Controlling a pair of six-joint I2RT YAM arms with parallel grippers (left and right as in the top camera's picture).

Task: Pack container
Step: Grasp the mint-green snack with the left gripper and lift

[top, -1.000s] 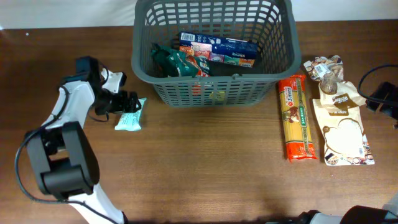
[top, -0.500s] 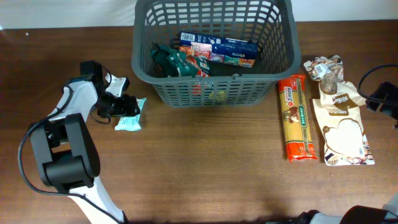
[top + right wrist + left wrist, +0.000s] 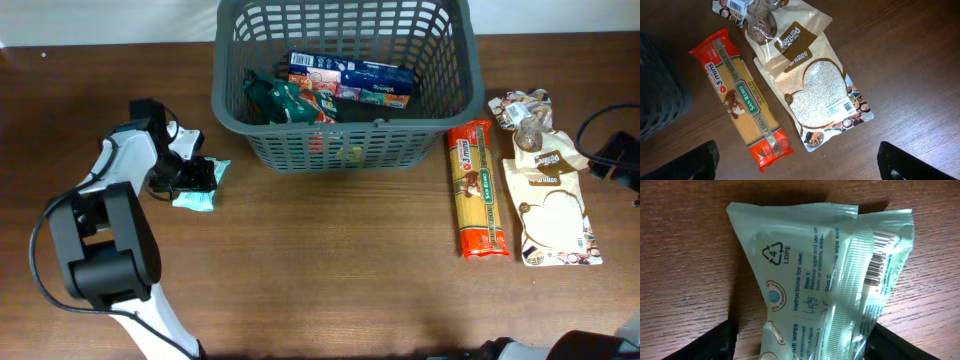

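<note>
The brown wooden counter (image 3: 330,270) carries everything. The container (image 3: 345,150) stands at its far middle, with a blue box (image 3: 350,75) and a green packet (image 3: 285,100) lying inside. To the right of it, outside, a tan grain pouch (image 3: 822,95) and a red spaghetti packet (image 3: 742,100) lie side by side, with a small clear bag (image 3: 760,22) at the pouch's far end. Left of the container, near its front corner, lies a pale green wipes packet (image 3: 805,270). My left fingers (image 3: 190,178) stand apart on either side of that packet, not clamped, with a gap on one side. My right fingers (image 3: 697,165) are spread wide above the pouch and spaghetti, holding nothing.
</note>
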